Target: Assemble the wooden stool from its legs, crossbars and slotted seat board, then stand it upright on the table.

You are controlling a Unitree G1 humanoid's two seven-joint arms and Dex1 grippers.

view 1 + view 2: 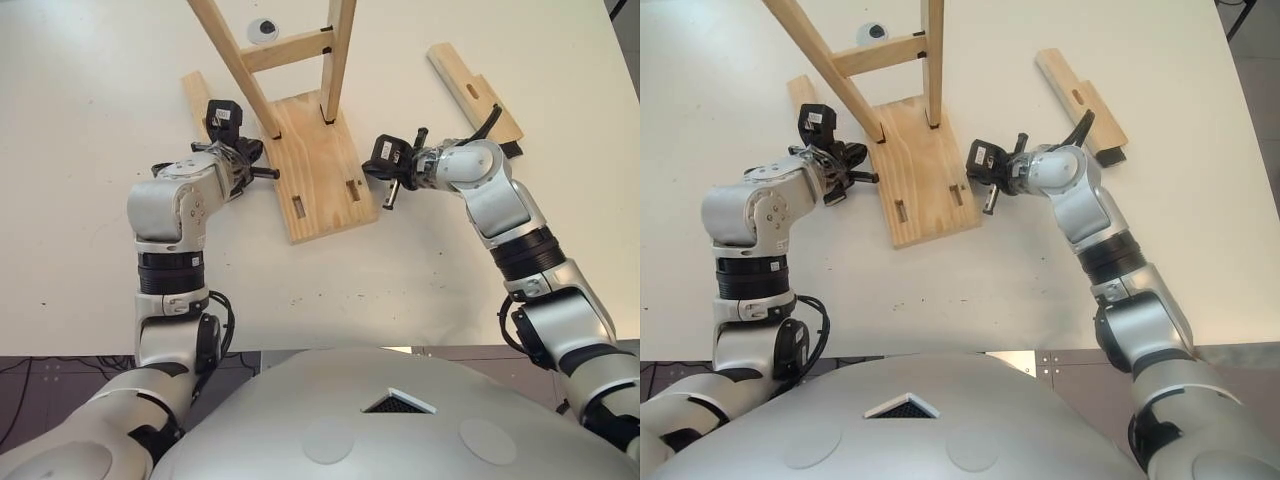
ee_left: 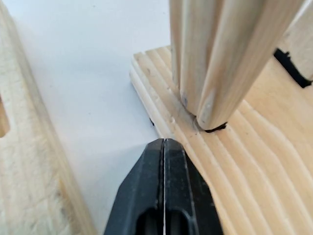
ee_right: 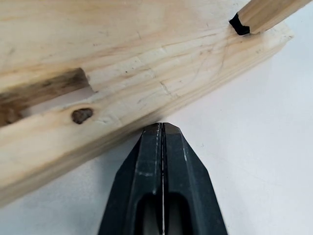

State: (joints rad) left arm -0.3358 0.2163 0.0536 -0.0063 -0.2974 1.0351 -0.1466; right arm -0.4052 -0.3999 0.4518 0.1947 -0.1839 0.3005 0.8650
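Seat board (image 1: 318, 170) flat on worktop (image 1: 100, 120), two legs (image 1: 232, 62) slotted in; left end effector (image 1: 273, 173) and right end effector (image 1: 390, 202) closed, empty, at opposite edges.

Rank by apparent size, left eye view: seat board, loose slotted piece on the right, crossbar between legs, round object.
1. seat board
2. loose slotted piece
3. crossbar
4. round object
The crossbar is raised nearer the camera, so 2 versus 3 is unsure.

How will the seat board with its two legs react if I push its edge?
Probably stiff: the seat board is thick wood lying flat on the table, so it should slide, not flex. Likely top-heavy at the far end, where two legs joined by a crossbar stand in its slots; push low or it may tip.
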